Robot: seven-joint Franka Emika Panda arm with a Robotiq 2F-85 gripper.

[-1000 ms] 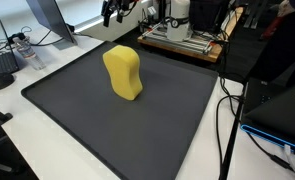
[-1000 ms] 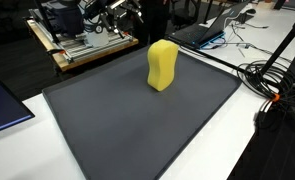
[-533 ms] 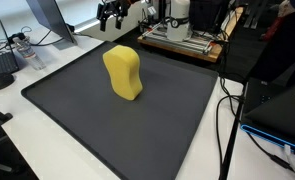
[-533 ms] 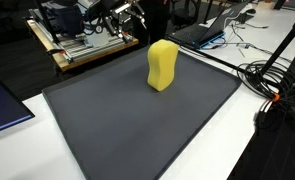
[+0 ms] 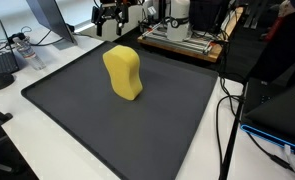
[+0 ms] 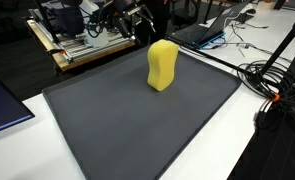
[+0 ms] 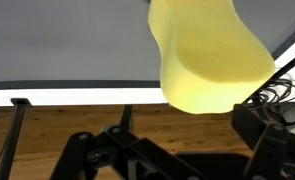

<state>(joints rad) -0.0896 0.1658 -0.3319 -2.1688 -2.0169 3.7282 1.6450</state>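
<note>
A yellow hourglass-shaped sponge (image 5: 123, 72) stands upright on the far half of a dark grey mat (image 5: 137, 130); it shows in both exterior views (image 6: 162, 64). My gripper (image 5: 112, 15) hangs in the air beyond the mat's far edge, apart from the sponge, also in an exterior view (image 6: 127, 20). In the wrist view the sponge (image 7: 202, 60) fills the upper right, and my gripper (image 7: 187, 150) shows its two black fingers wide apart with nothing between them. The gripper is open and empty.
A wooden board with equipment (image 5: 182, 42) stands behind the mat, also in an exterior view (image 6: 82, 48). A monitor (image 5: 47, 20) stands at one far corner. Black cables (image 5: 227, 110) run along the mat's side. A laptop (image 6: 202, 30) and cables (image 6: 272, 80) lie nearby.
The gripper has come down a little and nearer to the mat's far edge. The sponge has not moved.
</note>
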